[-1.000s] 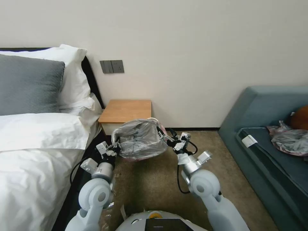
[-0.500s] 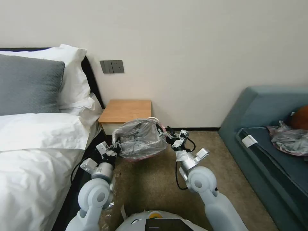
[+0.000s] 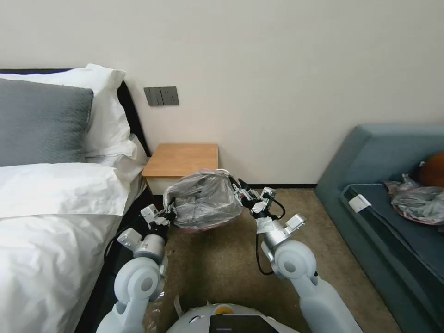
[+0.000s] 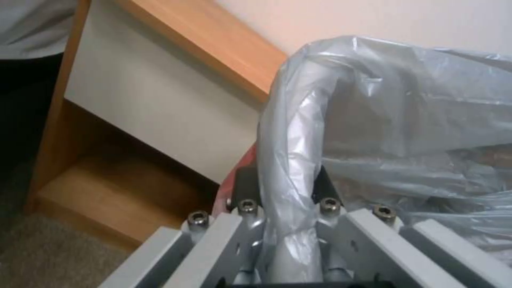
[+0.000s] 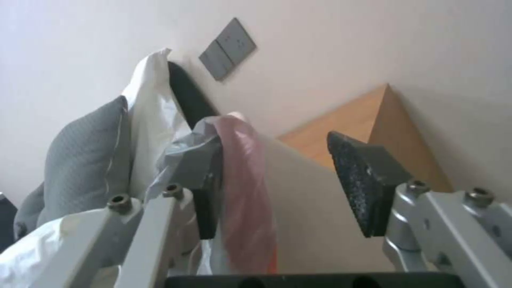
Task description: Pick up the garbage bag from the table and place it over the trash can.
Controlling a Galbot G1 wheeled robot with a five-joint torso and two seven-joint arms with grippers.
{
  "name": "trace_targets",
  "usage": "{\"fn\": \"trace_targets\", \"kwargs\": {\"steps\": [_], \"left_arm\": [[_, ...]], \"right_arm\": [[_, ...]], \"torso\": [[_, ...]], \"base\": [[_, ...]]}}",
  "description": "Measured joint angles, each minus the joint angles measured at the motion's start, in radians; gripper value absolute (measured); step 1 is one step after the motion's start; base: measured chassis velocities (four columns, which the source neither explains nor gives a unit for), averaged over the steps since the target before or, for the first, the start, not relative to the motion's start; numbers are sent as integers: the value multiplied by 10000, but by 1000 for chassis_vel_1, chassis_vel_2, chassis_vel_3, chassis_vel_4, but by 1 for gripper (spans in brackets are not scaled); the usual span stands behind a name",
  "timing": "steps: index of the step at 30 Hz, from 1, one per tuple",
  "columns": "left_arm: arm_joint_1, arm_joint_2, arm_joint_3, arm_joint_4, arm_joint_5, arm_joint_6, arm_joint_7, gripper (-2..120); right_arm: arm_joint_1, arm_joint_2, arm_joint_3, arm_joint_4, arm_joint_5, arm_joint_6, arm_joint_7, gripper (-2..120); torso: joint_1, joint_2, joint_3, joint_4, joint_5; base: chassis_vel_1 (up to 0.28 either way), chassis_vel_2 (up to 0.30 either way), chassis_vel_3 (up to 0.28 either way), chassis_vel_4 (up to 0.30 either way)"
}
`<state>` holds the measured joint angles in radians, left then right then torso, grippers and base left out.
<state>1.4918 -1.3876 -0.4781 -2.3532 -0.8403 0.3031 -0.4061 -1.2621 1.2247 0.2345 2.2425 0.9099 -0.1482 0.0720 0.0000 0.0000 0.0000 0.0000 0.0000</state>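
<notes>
Pinching garbage bag (image 3: 204, 200) in left hand (image 3: 167, 213), right hand (image 3: 238, 188) spread beside it

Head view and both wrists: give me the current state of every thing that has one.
Thin translucent grey garbage bag: off the table, spread over most of the trash can's rim.
Left gripper: shut on the bag's edge.
Right gripper: open, pink rim draped against one pad.
Small wooden nightstand table: top bare, behind the bag.
</notes>
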Motion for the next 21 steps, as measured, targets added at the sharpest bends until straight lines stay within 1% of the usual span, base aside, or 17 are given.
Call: {"fn": "trace_targets", "kwargs": {"steps": [4, 5, 7, 9, 10, 11, 14, 15, 18, 21], "left_arm": [[-15, 5, 1, 24, -1, 0, 1, 3], [-24, 6, 0, 43, -2, 0, 3, 3], [-43, 1, 10, 85, -14, 0, 7, 3], [-48, 1, 14, 94, -15, 0, 8, 3], [-66, 5, 25, 119, -25, 0, 13, 3], [-66, 5, 25, 119, -25, 0, 13, 3], [-115, 35, 26, 165, -43, 0, 18, 3], [-115, 35, 26, 165, -43, 0, 18, 3], [-140, 45, 26, 208, -57, -1, 26, 3], [-138, 43, 25, 242, -58, -1, 40, 3]], "right_arm": [[25, -2, -1, -5, 50, 0, 0, 48], [46, 1, -1, -5, 79, 0, 3, 44], [102, 10, -6, -5, 152, 0, 16, 33], [113, 9, -8, -5, 163, 0, 17, 32], [152, -1, -16, -8, 205, 0, 18, 24], [152, -1, -16, -8, 205, 0, 18, 24], [193, -19, -29, -40, 261, 0, 20, 8], [193, -19, -29, -40, 261, 0, 20, 8], [241, -20, -39, -36, 321, -1, 21, 0], [296, -22, -44, 46, 428, -3, 58, 0]], "torso": [[0, 1, 0, 0, 0], [0, 0, 0, 0, 0], [0, 0, 0, 0, 0], [0, 0, 0, 0, 0], [0, 0, 0, 0, 0], [0, 0, 0, 0, 0], [0, 0, 0, 0, 0], [0, 0, 0, 0, 0], [0, 0, 0, 0, 0], [0, 0, 0, 0, 0]], "base": [[0, 0, 0, 0], [0, 0, 0, 0], [0, 0, 0, 0], [0, 0, 0, 0], [0, 0, 0, 0], [0, 0, 0, 0], [0, 0, 0, 0], [0, 0, 0, 0], [0, 0, 0, 0], [0, 0, 0, 0]]}}
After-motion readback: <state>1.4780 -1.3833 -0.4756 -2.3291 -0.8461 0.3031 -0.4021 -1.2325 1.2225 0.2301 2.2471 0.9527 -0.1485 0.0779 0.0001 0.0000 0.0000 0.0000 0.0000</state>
